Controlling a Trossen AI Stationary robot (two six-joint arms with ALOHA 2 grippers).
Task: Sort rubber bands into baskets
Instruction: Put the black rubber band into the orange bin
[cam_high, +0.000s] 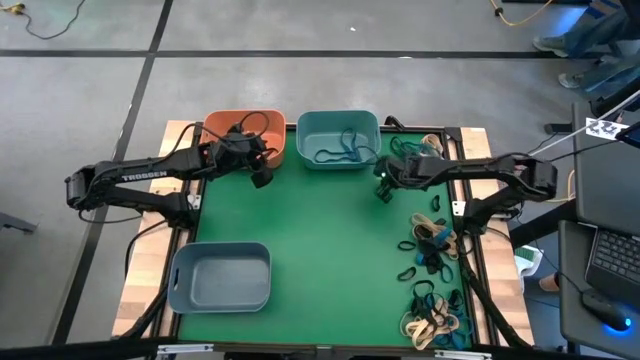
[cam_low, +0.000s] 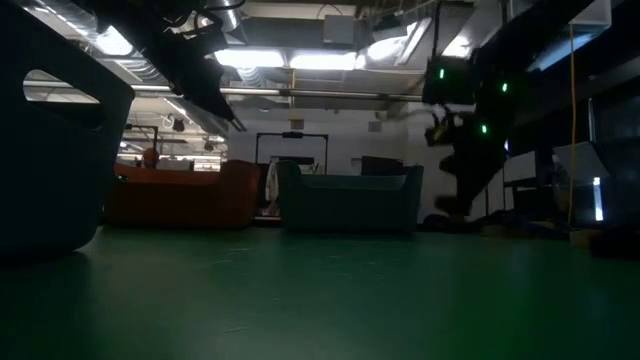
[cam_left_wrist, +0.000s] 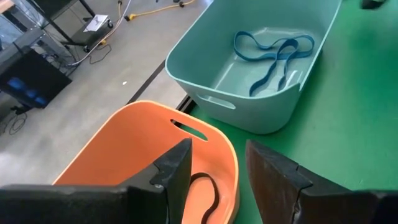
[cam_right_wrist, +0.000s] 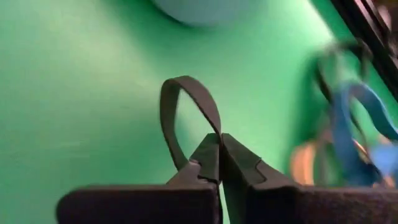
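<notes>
Right wrist view: right pincer (cam_right_wrist: 221, 163) pinching a seemingly black rubber band (cam_right_wrist: 186, 112), above green table (cam_right_wrist: 74, 93).

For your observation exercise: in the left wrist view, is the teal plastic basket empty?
No, the teal plastic basket holds blue rubber bands lying looped on its floor.

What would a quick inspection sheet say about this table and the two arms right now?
Surface: green mat on a wooden table.
Job's things: orange basket holds a black band; teal basket holds blue bands; grey basket looks empty; loose bands piled at the mat's right side.
Clutter: nothing seen.
Grippers: left gripper open over the orange basket; right gripper shut on a black loop.
Cables: yellow cable on the floor.
Surroundings: laptop, concrete floor.
</notes>
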